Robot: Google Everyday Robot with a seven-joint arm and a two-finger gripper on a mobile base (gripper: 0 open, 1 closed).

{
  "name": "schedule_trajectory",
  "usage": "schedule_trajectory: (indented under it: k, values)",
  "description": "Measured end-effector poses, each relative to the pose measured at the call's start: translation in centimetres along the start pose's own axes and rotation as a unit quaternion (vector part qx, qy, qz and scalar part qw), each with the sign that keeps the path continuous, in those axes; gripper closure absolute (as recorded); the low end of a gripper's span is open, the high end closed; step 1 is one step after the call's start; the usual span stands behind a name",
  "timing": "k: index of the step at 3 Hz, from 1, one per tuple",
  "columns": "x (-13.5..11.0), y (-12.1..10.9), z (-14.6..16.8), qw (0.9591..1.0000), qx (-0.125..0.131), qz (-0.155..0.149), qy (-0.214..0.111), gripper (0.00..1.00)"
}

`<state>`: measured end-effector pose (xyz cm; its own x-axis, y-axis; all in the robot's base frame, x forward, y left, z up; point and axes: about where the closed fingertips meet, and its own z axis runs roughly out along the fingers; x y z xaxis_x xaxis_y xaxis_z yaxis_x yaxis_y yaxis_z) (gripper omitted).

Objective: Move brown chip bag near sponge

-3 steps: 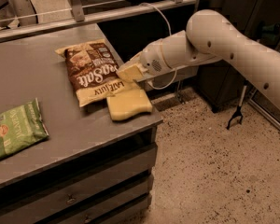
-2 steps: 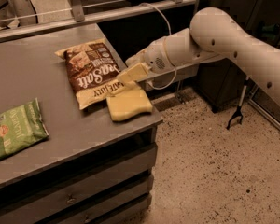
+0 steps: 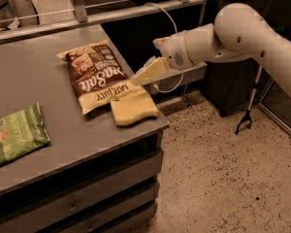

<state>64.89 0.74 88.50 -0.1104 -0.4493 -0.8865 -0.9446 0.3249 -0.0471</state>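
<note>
The brown chip bag (image 3: 97,76) lies flat on the grey table (image 3: 48,140), near its right edge, with "Sea Salt" lettering showing. The pale yellow sponge (image 3: 133,106) lies just in front of the bag, touching its near right corner, close to the table's edge. My gripper (image 3: 137,78) hangs at the bag's right edge, just above the sponge's far side, reaching in from the right on the white arm (image 3: 242,33). It holds nothing that I can see.
A green chip bag (image 3: 17,135) lies at the table's left front. A metal rail (image 3: 102,13) runs behind the table. Drawers are under the tabletop. Speckled floor lies to the right, with dark cabinets and a black grabber tool (image 3: 247,115) there.
The arm has drawn back slightly to the right. The brown chip bag and the sponge have not moved.
</note>
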Motion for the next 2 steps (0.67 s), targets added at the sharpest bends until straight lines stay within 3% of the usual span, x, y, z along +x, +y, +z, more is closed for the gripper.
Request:
schedule_trajectory:
  k: [1,2]
  values:
    - [0.0,-2.3,-4.4,0.9987,0.006,-0.025,-0.044,0.00]
    - [-1.3,-3.1,-5.8,0.9969,0.013,-0.054,-0.056,0.00]
